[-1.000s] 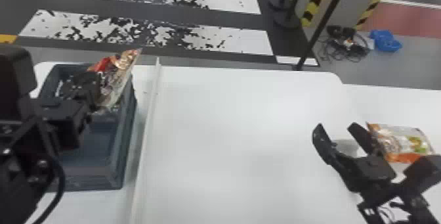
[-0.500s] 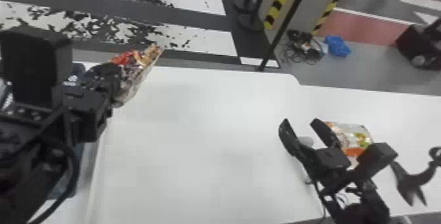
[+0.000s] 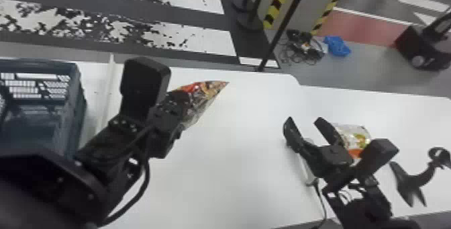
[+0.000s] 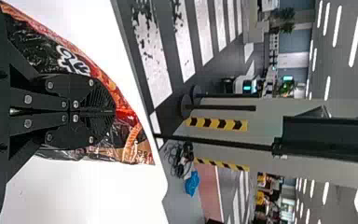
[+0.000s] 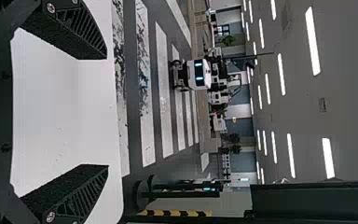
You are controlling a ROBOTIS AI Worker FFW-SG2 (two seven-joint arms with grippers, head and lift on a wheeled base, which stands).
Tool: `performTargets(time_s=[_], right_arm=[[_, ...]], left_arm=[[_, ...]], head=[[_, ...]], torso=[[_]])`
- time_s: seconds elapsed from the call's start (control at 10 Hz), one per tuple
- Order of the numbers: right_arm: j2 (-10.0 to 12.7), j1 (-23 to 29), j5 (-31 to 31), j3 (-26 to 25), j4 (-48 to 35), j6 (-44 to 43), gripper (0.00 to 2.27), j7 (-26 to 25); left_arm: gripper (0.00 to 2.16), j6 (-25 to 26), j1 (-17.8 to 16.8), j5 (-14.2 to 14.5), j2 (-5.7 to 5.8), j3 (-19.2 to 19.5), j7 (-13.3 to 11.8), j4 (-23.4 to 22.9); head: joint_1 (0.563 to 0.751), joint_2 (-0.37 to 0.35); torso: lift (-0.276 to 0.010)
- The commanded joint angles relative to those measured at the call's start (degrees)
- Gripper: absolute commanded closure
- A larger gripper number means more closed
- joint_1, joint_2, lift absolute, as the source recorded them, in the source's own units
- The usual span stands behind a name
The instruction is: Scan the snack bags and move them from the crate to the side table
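Transfer status: the two-fingered black L gripper (image 4: 113, 111) is carrying the glossy red, orange & black plastic snack bag (image 3: 204, 95) away from the blue-grey plastic crate (image 3: 72, 110). Since the earlier head views, the bag is leaving the crate side, passing the raised white strip (image 3: 104, 100) and now hanging tilted over the flat white table (image 3: 235, 178).

Jaws, L: pressing together, pinching the bag. Jaws, R: the black R gripper (image 5: 106, 112) is waiting w/ its fingers spread & nothing between them, parked beside the white-and-orange snack bag (image 3: 355, 139), which is lying on the white surface at R.

Meaning for task: removal from crate is prob. done for this bag; scan & set-down are prob. still pending. Next move: set the bag down on the white table & open L grip.

Caution: bag is hanging by a partial pinch, so it may be swinging or slipping, esp. w/ fast travel. Label orientation: may need adj. b/c film is creasing.
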Motion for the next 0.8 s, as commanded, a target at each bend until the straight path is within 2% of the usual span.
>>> performTargets(time_s=[0.0,0.1,0.2,0.3,0.5,0.7], right_arm=[[0.1,-0.7,0.0,0.3,0.6,0.0,0.10,0.0],[0.2,-1.1,0.0,0.4,0.9,0.0,0.10,0.0],[0.3,-1.2,0.0,0.4,0.9,0.0,0.10,-0.1],[0.3,-1.4,0.0,0.4,1.1,0.0,0.10,-0.1],[0.3,-1.9,0.0,0.4,1.4,-0.2,0.10,-0.1],[0.5,-1.9,0.0,0.5,1.3,-0.2,0.10,0.0]], left_arm=[[2.14,-4.2,-0.1,1.1,-0.58,-2.4,-1.2,5.2],[2.14,-7.0,-0.1,2.2,-1.20,-3.6,-1.7,9.4],[2.14,-9.5,0.2,2.9,-1.37,-4.1,-2.0,12.6],[2.14,-11.6,0.6,5.1,-1.37,-4.1,-2.8,15.1],[2.14,-15.1,1.3,5.8,-1.72,-5.6,-3.6,20.0],[2.14,-18.1,1.5,9.4,-1.90,-5.3,-7.1,22.7]], head=[[0.695,-0.350],[0.695,-0.350],[0.695,-0.350],[0.695,-0.350],[0.695,-0.350],[0.695,-0.350]], torso=[[-0.087],[-0.087],[-0.087],[-0.087],[-0.087],[-0.087]])
